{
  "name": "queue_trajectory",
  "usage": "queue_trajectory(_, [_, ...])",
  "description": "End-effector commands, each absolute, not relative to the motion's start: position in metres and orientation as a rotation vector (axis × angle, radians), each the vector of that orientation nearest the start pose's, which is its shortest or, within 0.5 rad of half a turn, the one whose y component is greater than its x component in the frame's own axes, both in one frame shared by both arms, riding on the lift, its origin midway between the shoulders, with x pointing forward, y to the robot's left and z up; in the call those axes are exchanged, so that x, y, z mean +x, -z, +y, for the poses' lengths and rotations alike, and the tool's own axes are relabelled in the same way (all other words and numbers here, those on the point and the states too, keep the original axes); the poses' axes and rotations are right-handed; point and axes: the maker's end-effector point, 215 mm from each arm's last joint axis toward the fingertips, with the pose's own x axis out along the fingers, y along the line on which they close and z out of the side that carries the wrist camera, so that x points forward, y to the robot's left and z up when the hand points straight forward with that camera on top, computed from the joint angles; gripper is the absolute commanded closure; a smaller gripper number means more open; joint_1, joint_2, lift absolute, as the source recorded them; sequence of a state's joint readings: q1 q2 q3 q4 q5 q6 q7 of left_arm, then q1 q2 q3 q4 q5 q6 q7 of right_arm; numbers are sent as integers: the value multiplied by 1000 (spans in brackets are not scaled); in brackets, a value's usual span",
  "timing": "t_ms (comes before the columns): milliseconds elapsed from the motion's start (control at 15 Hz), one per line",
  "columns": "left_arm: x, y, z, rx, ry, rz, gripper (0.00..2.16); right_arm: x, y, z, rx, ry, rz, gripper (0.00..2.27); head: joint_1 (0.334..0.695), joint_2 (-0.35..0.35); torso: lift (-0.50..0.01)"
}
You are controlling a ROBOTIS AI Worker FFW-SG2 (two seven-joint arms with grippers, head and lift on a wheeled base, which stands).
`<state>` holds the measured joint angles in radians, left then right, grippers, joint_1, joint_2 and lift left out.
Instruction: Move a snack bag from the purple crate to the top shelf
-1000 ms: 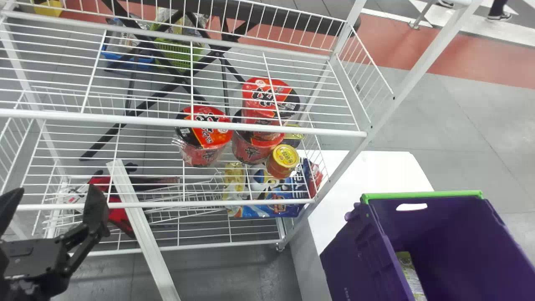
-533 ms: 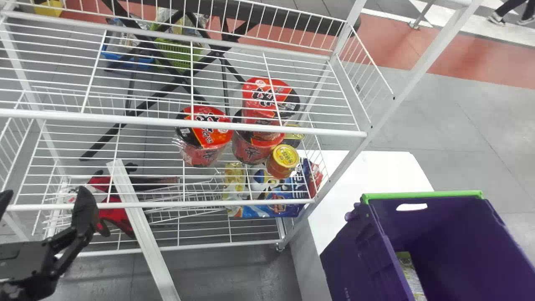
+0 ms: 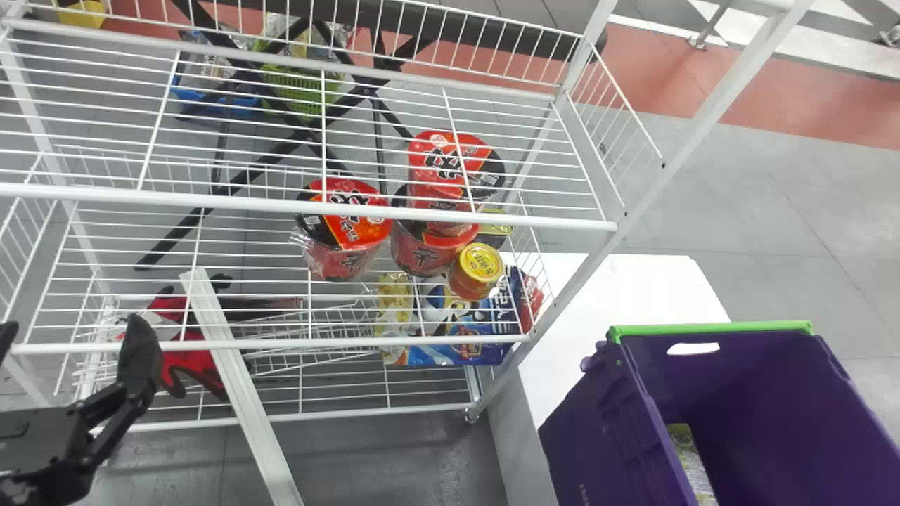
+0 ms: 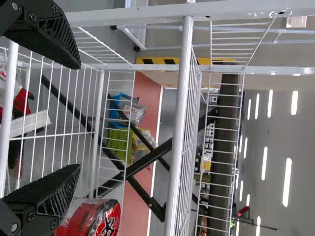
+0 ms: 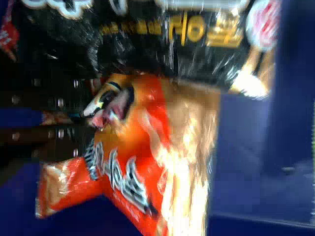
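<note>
Head view, left to right. Left gripper (image 3: 70,325): one, lower left of the frame, its two fingers well apart with nothing between them. Beside it, red-and-black gloves (image 3: 190,362), then one white bar (image 3: 239,379), slanted. Mid-frame, seen through the wires of the top shelf (image 3: 302,206) or below it: three red tubs (image 3: 344,239) and one yellow-lidded jar (image 3: 478,270); below them, one yellow pack (image 3: 394,309) and one blue pack (image 3: 457,344). Lower right: one purple crate (image 3: 590,422) with a green rim, one pale green pack (image 3: 689,457) inside.

The left wrist view added several ceiling lights (image 4: 287,182) at its right. The right wrist view added at least two snack bags in the crate, one black (image 5: 142,34), one red-orange (image 5: 133,172), at the right gripper (image 5: 81,118); whether it was clamped on either, could not tell. Which bag was the task's, could not tell.
</note>
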<state>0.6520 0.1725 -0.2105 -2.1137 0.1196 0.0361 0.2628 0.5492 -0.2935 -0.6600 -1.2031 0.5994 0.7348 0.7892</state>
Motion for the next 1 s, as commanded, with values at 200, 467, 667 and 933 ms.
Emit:
queue_trajectory(200, [382,390,178,-68,1,195,103,-76,671,-616,-57,260,1758,1625,695,-350,-457])
queue_trajectory(467, [384,392,177,-67,4,201,103,-70,662,-622,-57,296,1752,1656,695,-350,-449])
queue_trajectory(667, [384,391,172,-74,9,201,103,-46,652,-631,-59,291,1686,1656,695,-350,-437])
queue_trajectory(933, [382,392,167,-73,7,210,103,-3,641,-625,-4,259,1561,1656,695,-350,-421])
